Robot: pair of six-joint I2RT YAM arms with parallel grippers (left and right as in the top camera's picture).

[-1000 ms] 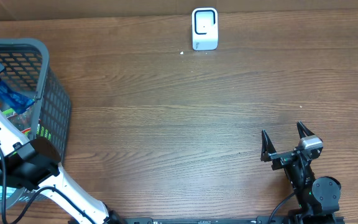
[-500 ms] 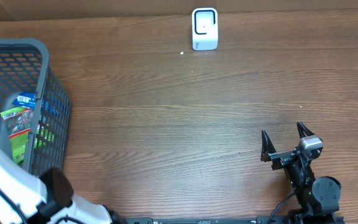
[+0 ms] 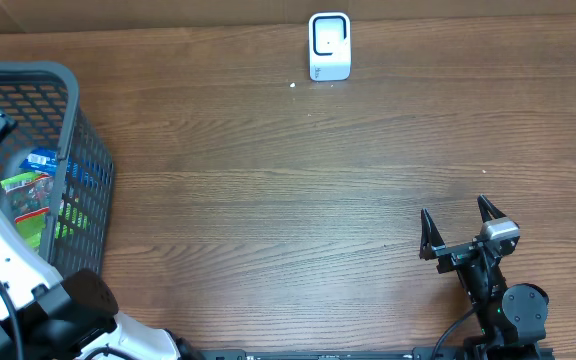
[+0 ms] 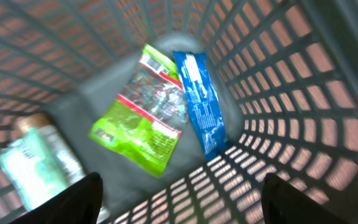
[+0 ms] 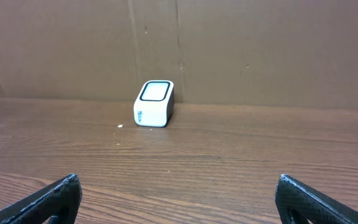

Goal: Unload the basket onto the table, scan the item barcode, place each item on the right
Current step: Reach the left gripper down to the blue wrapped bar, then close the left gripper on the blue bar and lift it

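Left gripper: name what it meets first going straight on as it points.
Likely the green bag on the basket floor, the blue packet right beside it; blur makes depth unclear.

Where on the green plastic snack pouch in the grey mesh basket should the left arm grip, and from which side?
Probably from straight above, pinching the green plastic snack pouch at its lower free corner. It lies flat on the grey mesh basket floor, and the blue foil packet crowds its upper right edge.
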